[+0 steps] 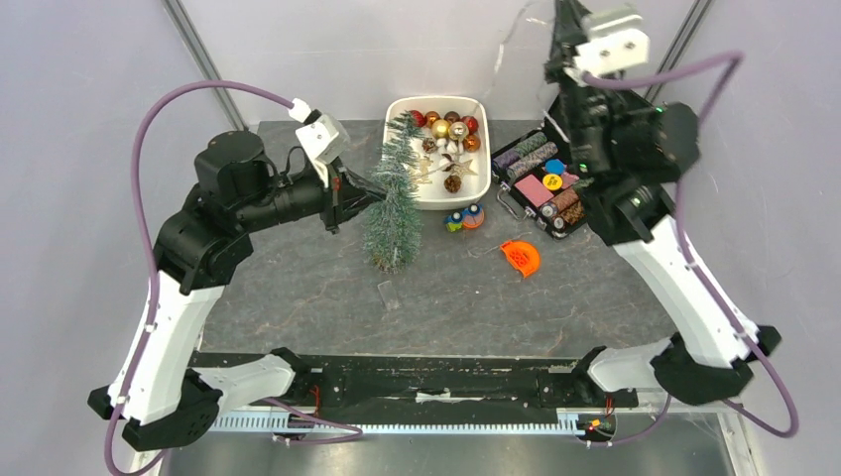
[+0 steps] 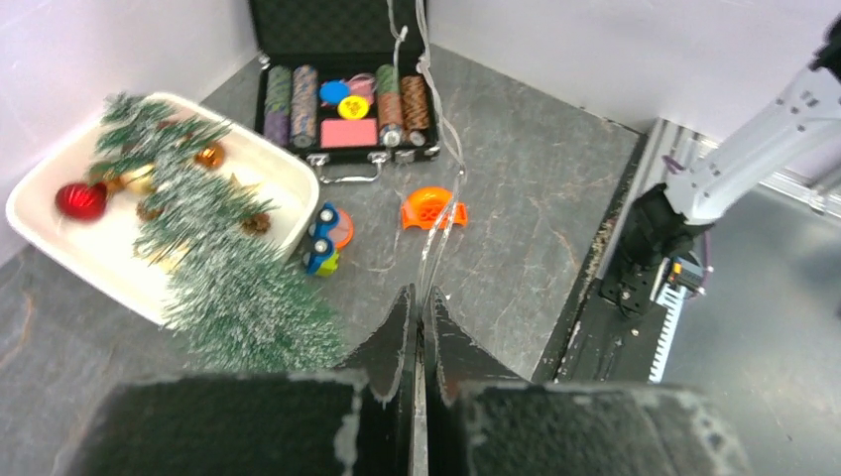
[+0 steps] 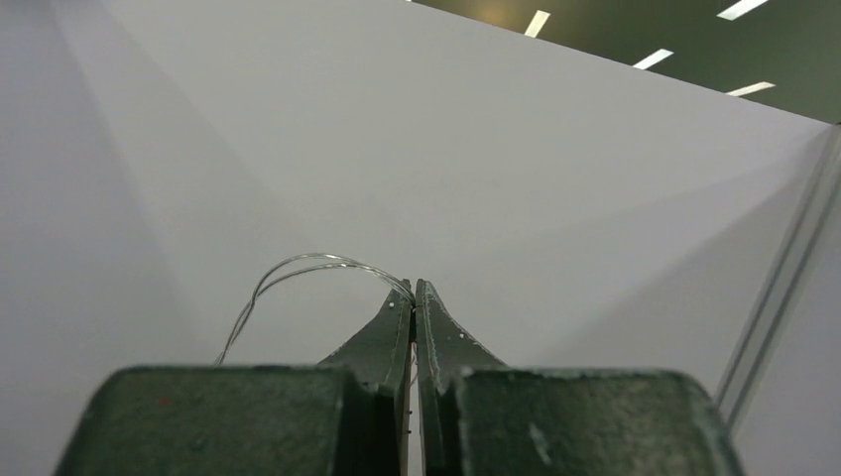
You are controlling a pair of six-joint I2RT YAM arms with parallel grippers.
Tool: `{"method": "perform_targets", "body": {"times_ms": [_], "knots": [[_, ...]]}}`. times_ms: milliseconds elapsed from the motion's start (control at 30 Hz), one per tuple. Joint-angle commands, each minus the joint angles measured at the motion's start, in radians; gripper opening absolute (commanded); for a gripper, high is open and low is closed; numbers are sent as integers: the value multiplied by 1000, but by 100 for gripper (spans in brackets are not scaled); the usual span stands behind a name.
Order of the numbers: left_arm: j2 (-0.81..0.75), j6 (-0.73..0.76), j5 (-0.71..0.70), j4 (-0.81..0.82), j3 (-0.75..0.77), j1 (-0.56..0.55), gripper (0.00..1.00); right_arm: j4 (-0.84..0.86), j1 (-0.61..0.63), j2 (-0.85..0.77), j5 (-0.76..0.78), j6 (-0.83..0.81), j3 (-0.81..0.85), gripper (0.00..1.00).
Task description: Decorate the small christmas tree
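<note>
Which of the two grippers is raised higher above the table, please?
The right gripper, held high at the far right with thin wire in its jaws; the left gripper is held lower beside the small christmas tree.

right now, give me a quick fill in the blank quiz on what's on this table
1. The tray of baubles beside the small christmas tree is ___.
2. The open case of poker chips is ___.
3. The right gripper is shut on a thin clear ___.
Missing words: white, black, wire.
</note>
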Motion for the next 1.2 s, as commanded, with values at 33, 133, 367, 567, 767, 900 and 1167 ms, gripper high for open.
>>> {"method": "perform_targets", "body": {"times_ms": [33,133,367,567,767,900,1167], "knots": [[-40,-70,-239,43,-15,10,2,55,-5,117,-111,-44,97,0],[-63,-63,-375,38,-46,20,2,67,-13,203,-121,-44,136,0],[-86,-32,-641,115,-167,48,2,158,-71,349,-139,100,213,0],[-93,-101,-621,79,-161,70,2,314,-96,317,-123,160,157,0],[-91,-17,-737,138,-232,81,2,300,-122,370,-163,177,166,0],[-76,45,-795,229,-323,120,2,248,-136,443,-182,178,166,0],[-46,44,-731,273,-387,198,2,192,-167,571,-233,252,232,0]]}}
